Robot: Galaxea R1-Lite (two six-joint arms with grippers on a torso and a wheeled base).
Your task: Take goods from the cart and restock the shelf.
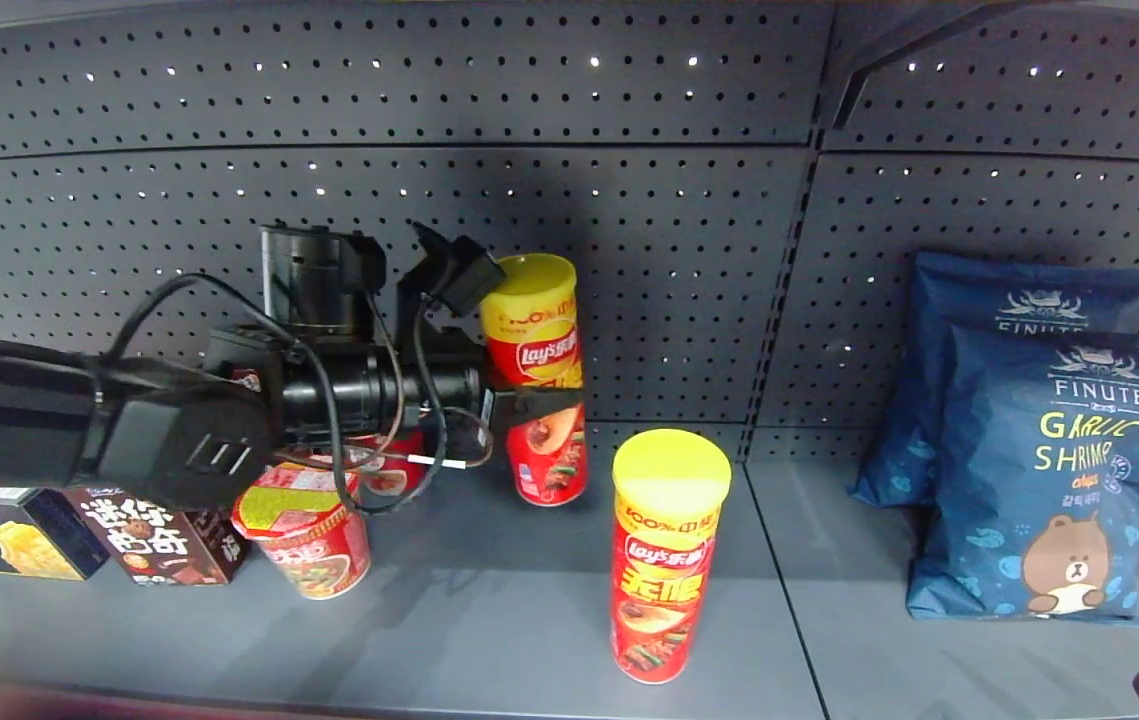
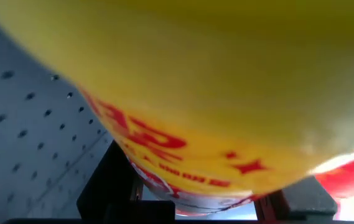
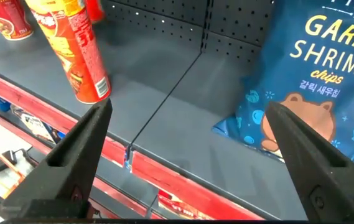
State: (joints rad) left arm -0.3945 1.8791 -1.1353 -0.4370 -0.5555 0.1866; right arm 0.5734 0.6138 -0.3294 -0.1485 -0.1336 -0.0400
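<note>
In the centre of the head view, the left end effector (image 1: 541, 405) is clamping a red chips can with a yellow lid (image 1: 532, 330) around its middle, its fingers (image 2: 111, 186) pressing on the can's wall. The held can is standing upright close to the perforated back panel (image 1: 689, 250), with its base down at the shelf (image 1: 489, 610); whether it is touching the shelf is not clear. A second chips can (image 1: 667, 560) is standing upright lower and to the right, nearer the shelf's front edge and apart from the first. Two cup noodles (image 1: 314, 540) and two dark boxes (image 1: 164, 545) are sitting at the lower left. Two blue shrimp chips bags (image 1: 1049, 480) are leaning at the right. The right end effector (image 3: 188, 106) is hanging with its fingers spread wide, holding nothing, before the shelf's front edge at the lower right.
</note>
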